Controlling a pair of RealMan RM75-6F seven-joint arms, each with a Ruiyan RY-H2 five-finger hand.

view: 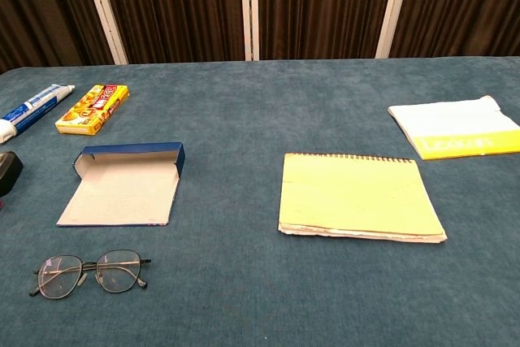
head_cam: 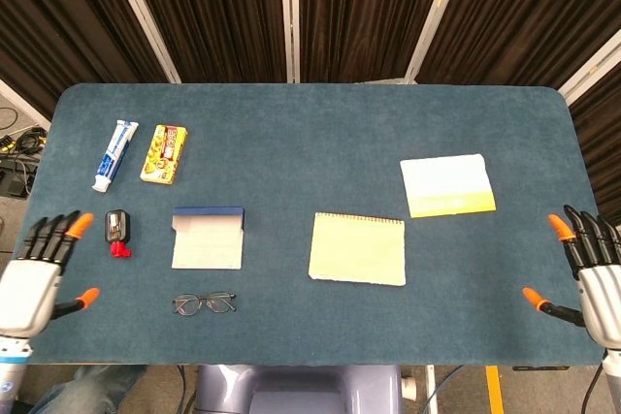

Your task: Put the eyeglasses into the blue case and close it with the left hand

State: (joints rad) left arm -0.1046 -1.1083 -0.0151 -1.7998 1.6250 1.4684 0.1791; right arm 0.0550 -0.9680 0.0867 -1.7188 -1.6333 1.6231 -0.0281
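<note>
The eyeglasses (head_cam: pixel 204 303) (view: pixel 91 273) lie folded on the blue cloth near the front edge, left of centre. Just behind them the blue case (head_cam: pixel 207 237) (view: pixel 123 187) lies open, its grey lining up and its blue lid edge at the back. My left hand (head_cam: pixel 37 272) hovers over the table's front left corner, fingers spread, holding nothing, well left of the glasses. My right hand (head_cam: pixel 588 270) is at the front right edge, fingers apart and empty. The chest view shows neither hand.
A toothpaste tube (head_cam: pixel 114 155), a yellow snack box (head_cam: pixel 164 152) and a small black and red object (head_cam: pixel 116 232) sit at the left. A yellow notepad (head_cam: pixel 357 248) lies at centre and a white and yellow booklet (head_cam: pixel 447 184) at the right.
</note>
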